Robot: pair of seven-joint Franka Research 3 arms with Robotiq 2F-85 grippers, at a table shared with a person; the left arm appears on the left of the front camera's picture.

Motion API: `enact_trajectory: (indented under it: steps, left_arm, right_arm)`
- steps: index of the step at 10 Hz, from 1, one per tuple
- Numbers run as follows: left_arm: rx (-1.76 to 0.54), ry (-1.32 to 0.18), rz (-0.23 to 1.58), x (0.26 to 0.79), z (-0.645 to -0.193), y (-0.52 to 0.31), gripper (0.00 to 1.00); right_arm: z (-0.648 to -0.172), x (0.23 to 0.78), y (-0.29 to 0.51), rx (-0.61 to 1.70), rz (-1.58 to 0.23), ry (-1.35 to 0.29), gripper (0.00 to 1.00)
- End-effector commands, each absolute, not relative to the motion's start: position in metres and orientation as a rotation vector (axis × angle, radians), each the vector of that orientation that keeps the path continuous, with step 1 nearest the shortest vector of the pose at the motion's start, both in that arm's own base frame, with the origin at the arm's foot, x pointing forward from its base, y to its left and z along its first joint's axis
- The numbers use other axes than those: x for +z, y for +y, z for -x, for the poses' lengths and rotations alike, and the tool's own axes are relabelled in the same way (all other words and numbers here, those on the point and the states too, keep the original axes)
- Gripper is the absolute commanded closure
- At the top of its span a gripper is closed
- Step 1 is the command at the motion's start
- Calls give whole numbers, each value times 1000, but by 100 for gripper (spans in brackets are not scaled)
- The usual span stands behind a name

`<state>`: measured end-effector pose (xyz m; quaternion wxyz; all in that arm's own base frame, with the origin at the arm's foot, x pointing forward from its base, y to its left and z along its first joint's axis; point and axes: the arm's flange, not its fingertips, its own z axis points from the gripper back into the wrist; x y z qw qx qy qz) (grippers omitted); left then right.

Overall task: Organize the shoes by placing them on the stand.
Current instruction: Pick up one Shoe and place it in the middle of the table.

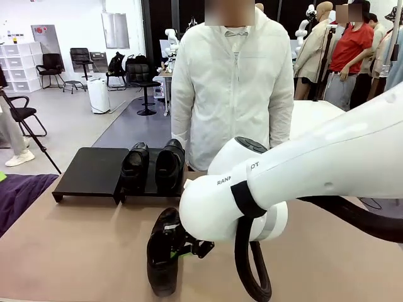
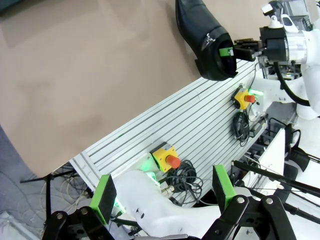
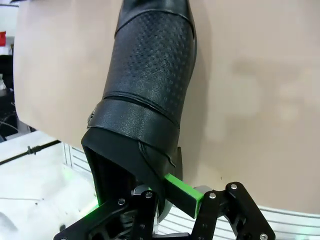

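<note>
Three black, slightly glossy leather slip-on loafers appear here. One, the gripped loafer, is pinched at its heel rim by the right claw. The claw is closed, with one green pad outside the rim and the other finger inside the opening. The toe points straight away from the claw, over the tan tabletop; we cannot tell whether the sole rests on it.

Beyond the right claw, toward the person in the white jacket, stands the low black flat-topped stand. Two loafers on the stand sit side by side on the section nearer this claw; the farther section offers room.

The left claw hangs with its jaws wide apart and nothing between them, well apart from the gripped loafer, above a slotted metal plate.

We judge the loafer light, with a stiff heel and a softer upper. Polished leather may slip, so the heel rim, taken deep, is the sound hold. Held at one end, the shoe may droop at the toe.
</note>
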<state>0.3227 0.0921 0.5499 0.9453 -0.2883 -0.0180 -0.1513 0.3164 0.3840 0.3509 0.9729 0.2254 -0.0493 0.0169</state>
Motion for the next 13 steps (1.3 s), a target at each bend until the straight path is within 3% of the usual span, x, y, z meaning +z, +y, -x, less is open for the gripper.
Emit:
enact_trajectory:
  steps: [1, 3, 4, 5, 6, 9, 11, 13]
  left_arm:
    - [-325, -45, 602, 551, -321, 93, 0]
    - [-325, -45, 602, 551, -321, 93, 0]
    - [-325, -45, 602, 551, -321, 93, 0]
    - [-325, -45, 602, 551, -321, 93, 0]
    - [-325, -45, 602, 551, -321, 93, 0]
    - [-325, -45, 602, 551, -321, 93, 0]
    - [-325, -45, 602, 551, -321, 93, 0]
    - [-325, -45, 602, 551, -321, 93, 0]
  right_arm:
    - [-320, 350, 397, -18, -439, -120, 100]
    - [-323, 346, 395, -40, -432, -97, 100]
    - [-326, 344, 393, -49, -432, -94, 91]
    - [-327, 345, 390, -65, -443, -91, 32]
    - [-328, 348, 387, -66, -447, -98, 0]
    - [-327, 370, 364, -48, -489, -65, 0]
    - [-323, 412, 320, -40, -506, -51, 0]
    - [-317, 455, 257, 55, -486, 68, 0]
